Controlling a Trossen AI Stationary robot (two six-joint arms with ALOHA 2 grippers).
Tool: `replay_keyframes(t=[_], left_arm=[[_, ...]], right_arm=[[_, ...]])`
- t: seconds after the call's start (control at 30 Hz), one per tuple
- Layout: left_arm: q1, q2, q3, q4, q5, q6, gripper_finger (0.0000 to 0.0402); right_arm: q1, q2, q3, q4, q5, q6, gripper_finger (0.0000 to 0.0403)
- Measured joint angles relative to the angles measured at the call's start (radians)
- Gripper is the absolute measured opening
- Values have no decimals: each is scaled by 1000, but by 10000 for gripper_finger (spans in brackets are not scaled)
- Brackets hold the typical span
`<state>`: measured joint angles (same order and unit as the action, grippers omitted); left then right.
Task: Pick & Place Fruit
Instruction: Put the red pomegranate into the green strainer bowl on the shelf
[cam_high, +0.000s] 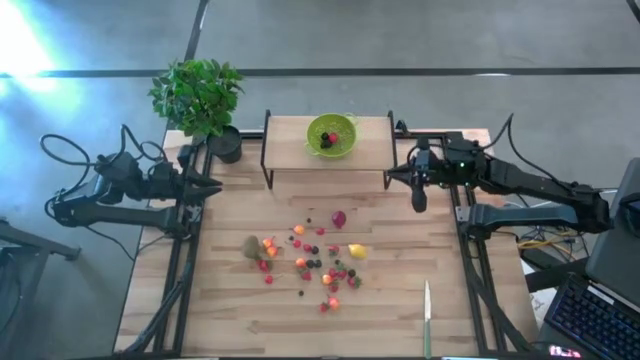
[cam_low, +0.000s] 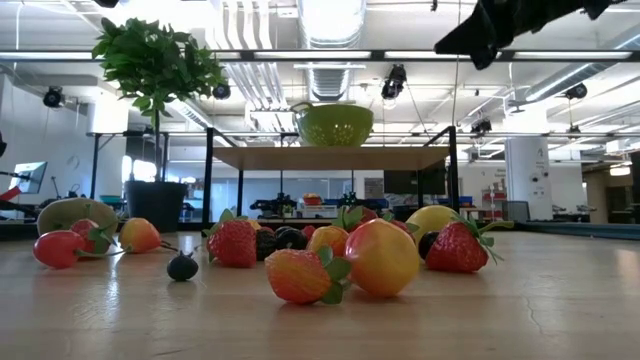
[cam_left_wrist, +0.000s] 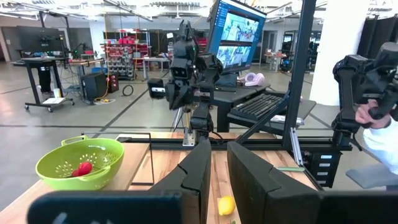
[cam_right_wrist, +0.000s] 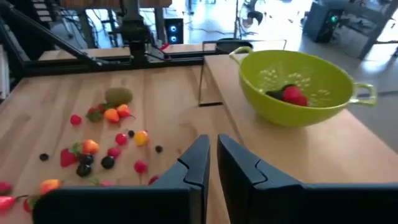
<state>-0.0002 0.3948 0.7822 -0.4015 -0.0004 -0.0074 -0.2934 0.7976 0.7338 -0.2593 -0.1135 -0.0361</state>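
Small toy fruits, red, orange, yellow and dark, lie scattered on the wooden table's middle, with a brown kiwi at their left. A lime-green bowl stands on a raised wooden shelf at the far edge. It holds a red fruit and two dark ones. My right gripper hangs shut in the air right of the shelf, above the table and clear of the fruits. My left gripper waits slightly open at the table's left edge, pointing level.
A potted plant stands at the far left, beside the shelf. A knife with a green handle lies near the front edge at the right. The shelf's black frame rises from the table. A person's sleeve shows beyond the right edge.
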Motion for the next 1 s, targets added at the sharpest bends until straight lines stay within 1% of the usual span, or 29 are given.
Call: replay_keyframes(t=[0.1,0.17,0.3,0.43,0.6,0.63,0.73,0.77,0.83,0.93,1.0], left_arm=[[0,0,0,0,0,0,62],[0,0,0,0,0,0,62],[0,0,0,0,0,0,62],[0,0,0,0,0,0,62],[-1,0,0,0,0,0,62],[-1,0,0,0,0,0,62],[-1,0,0,0,0,0,62],[-1,0,0,0,0,0,62],[-1,0,0,0,0,0,62],[-1,0,0,0,0,0,62],[-1,0,0,0,0,0,62]], right_arm=[[19,13,-46,149,0,-4,17],[30,22,-68,245,5,24,11],[47,47,-101,385,10,45,10],[47,79,-104,374,8,62,18],[45,109,-104,368,9,-21,29],[45,112,-104,369,9,-17,31],[45,127,-104,438,11,70,38],[44,132,-104,460,11,75,40],[48,134,-104,485,12,55,45],[84,136,-106,505,14,47,52],[119,138,-119,542,44,26,57]])
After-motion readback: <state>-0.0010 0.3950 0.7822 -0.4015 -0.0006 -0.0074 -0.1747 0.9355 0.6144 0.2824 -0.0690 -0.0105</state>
